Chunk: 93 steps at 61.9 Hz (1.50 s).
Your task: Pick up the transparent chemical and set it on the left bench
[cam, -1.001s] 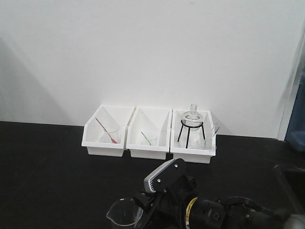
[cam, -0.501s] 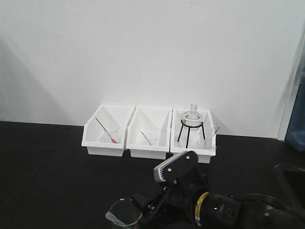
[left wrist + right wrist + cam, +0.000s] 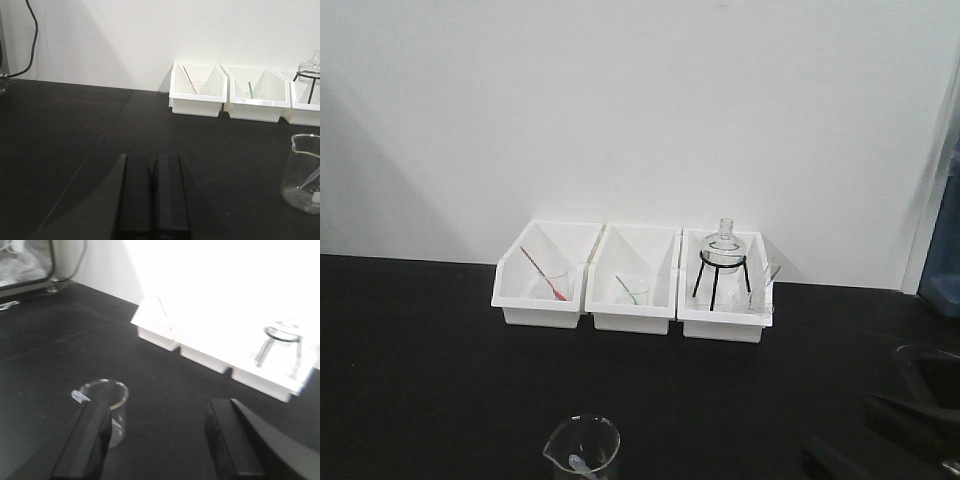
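The transparent chemical (image 3: 582,447), a clear glass beaker with a spout and a small whitish piece inside, stands upright on the left bench (image 3: 420,380) near its front edge. No gripper holds it. My right gripper (image 3: 157,440) is open, well above the bench and to the right of the beaker (image 3: 107,407), whose glass shows just behind the left finger (image 3: 87,437). In the front view the same gripper (image 3: 892,432) is only dark shapes at the lower right. My left gripper (image 3: 152,195) hovers shut and empty over the black top, with the beaker (image 3: 302,172) off to its right.
Three white bins (image 3: 542,275) (image 3: 633,282) (image 3: 725,290) line the wall edge. The left and middle ones hold tiny beakers with rods. The right bin holds a round flask on a black tripod (image 3: 724,250). A cable (image 3: 30,35) hangs at the far left.
The right arm, which was up against the beaker, has pulled up and back to the right. The beaker now stands alone on the bench.
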{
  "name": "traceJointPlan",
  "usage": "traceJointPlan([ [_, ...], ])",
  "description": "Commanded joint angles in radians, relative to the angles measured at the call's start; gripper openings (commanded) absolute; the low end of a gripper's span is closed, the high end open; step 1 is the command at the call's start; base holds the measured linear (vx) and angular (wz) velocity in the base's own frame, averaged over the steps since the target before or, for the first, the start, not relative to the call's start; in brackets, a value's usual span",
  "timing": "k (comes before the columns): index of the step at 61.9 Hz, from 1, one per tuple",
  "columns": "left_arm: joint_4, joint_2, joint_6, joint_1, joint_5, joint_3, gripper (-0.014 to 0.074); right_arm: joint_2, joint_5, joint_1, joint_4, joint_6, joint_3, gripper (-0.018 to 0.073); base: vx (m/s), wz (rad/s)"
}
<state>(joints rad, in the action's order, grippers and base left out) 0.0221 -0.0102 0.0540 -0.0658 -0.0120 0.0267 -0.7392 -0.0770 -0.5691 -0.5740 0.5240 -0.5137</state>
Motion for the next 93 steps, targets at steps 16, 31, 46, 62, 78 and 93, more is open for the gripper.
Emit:
traceJointPlan([
  [16,0.001,-0.019,-0.008,-0.002,0.078,0.016,-0.0003,0.317,-0.191,0.003,-0.001,0.001,0.02,0.0459,0.0,0.0],
  [31,0.001,-0.019,-0.008,-0.002,0.078,0.016,-0.0003,0.413,-0.241,0.019,-0.119,-0.006,0.034,0.0433,0.0,0.0],
  [46,0.001,-0.019,-0.008,-0.002,0.078,0.016,-0.0003,0.616,-0.239,0.369,0.081,-0.2,0.148,0.0242,0.0,0.0],
  [62,0.001,-0.019,-0.008,-0.002,0.078,0.016,-0.0003,0.76,-0.096,0.627,0.458,-0.613,0.399,-0.0013,0.0,0.0],
  [78,0.001,-0.019,-0.008,-0.002,0.078,0.016,-0.0003,0.761,0.077,0.668,0.49,-0.472,0.55,-0.0007,0.0,0.0],
  [93,0.001,-0.019,-0.008,-0.002,0.078,0.016,-0.0003,0.76,0.066,0.668,0.491,-0.438,0.551,-0.0008,0.0,0.0],
])
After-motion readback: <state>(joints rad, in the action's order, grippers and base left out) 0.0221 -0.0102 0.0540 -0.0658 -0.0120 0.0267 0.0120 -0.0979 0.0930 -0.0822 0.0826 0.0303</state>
